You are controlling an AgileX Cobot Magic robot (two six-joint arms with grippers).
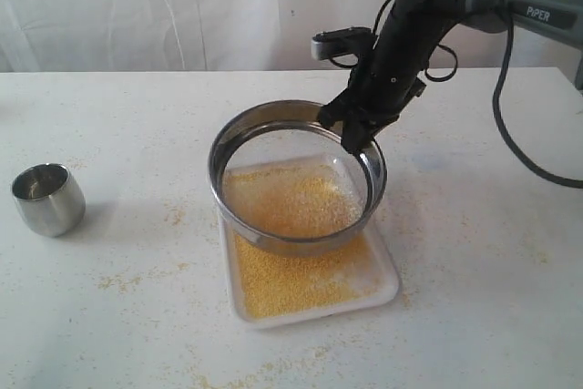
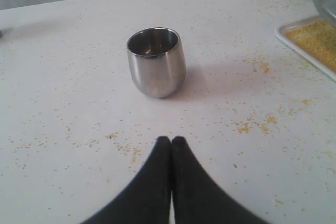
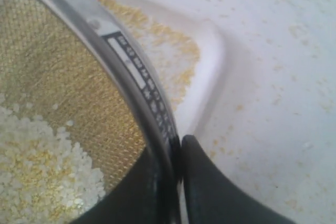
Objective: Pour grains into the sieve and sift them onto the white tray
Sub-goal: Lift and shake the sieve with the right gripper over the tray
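Note:
My right gripper point(image 1: 357, 137) is shut on the far right rim of the sieve point(image 1: 239, 134), holding it tilted a little above the white tray point(image 1: 387, 281). One finger is inside the rim and one outside, as the right wrist view shows at the gripper point(image 3: 176, 145) on the sieve rim point(image 3: 131, 66). Grains point(image 1: 290, 199) lie on the mesh, whitish and yellow point(image 3: 37, 166). Yellow grains point(image 1: 291, 280) cover the tray. My left gripper point(image 2: 171, 141) is shut and empty, low over the table short of the steel cup point(image 2: 156, 62).
The small steel cup point(image 1: 48, 199) stands upright at the left of the table. Stray yellow specks point(image 1: 173, 216) are scattered over the white tabletop. A black cable point(image 1: 519, 148) hangs behind the right arm.

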